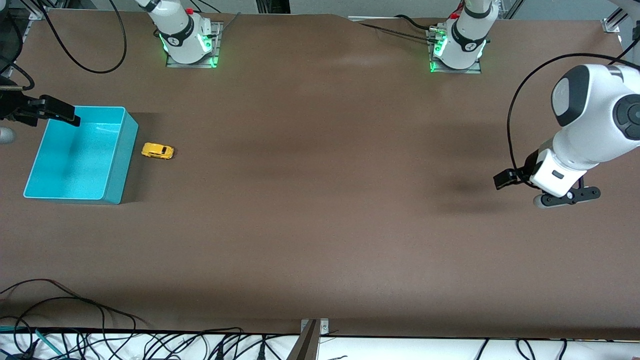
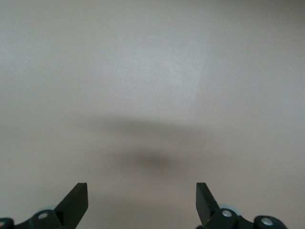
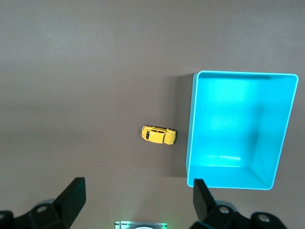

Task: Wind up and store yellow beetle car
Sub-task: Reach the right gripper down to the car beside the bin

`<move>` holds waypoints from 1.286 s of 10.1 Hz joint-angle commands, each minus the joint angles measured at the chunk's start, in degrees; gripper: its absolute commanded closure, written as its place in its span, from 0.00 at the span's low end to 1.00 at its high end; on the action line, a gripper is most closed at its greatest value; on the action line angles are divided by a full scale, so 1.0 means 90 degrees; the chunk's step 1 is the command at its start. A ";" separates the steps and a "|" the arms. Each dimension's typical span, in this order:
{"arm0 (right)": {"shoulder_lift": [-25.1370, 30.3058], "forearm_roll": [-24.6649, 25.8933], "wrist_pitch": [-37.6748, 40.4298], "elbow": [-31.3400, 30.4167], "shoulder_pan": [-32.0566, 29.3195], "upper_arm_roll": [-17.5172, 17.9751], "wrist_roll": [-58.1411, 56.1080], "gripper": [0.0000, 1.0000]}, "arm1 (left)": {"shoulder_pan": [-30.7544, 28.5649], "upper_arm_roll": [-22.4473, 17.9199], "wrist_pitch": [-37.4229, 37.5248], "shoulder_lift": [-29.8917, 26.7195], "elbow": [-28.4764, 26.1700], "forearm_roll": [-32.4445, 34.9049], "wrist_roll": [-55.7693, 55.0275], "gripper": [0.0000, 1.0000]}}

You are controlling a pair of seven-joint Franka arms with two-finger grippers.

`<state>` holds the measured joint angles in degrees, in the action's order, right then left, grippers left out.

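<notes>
Brown matting covers the table (image 1: pixel 320 200) from edge to edge, with loose black cables trailing along the rim nearest the front camera. No brand, label or lettering can be read on anything in view; the two arm bases at the top of the front view show only green lights.

Toward the right arm's end of the table sits the bin (image 1: pixel 122 150), an open turquoise box with nothing in it. Just beside it, apart from its wall, stands the car (image 1: pixel 157 151), a small yellow beetle on its wheels. Taking the bin as the clock centre in the front view, the car lies at about three o'clock, level with the bin's upper half.

Hanging high over the bin's corner at ten o'clock is the right gripper (image 3: pixel 138 200), jaws spread wide and holding nothing. Its wrist view looks straight down on car and bin together.

Over bare matting at the left arm's end, around three o'clock from the middle of the table, hangs the left gripper (image 2: pixel 142 202). Its jaws are likewise wide apart and empty, with only its own shadow on the matting below it
</notes>
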<state>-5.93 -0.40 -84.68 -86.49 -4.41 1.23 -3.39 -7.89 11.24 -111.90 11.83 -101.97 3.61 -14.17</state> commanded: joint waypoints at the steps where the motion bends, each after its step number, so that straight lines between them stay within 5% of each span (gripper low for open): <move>1: -0.0307 0.0015 -0.0112 0.0069 -0.0037 0.0019 0.0054 0.00 | -0.0051 0.0060 0.0402 -0.0180 0.0177 -0.0127 0.0236 0.00; 6: -0.0406 -0.0024 -0.0384 -0.0202 -0.0096 0.0019 0.0249 0.00 | -0.0149 0.0050 0.0451 -0.0250 0.0050 -0.0137 0.0636 0.00; 11: 0.0969 -0.0043 -0.2531 -0.3237 -0.0095 0.0088 0.0650 0.00 | -0.0149 0.0050 0.0461 -0.0230 0.0050 -0.0137 0.0627 0.00; 13: 0.1098 -0.0034 -0.2855 -0.3835 -0.0086 0.0107 0.0650 0.00 | -0.0149 0.0050 0.0461 -0.0230 0.0050 -0.0137 0.0636 0.00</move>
<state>-0.04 -0.40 -107.06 -114.47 -4.92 1.75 1.90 -8.74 11.50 -108.39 10.23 -101.42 3.60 -10.20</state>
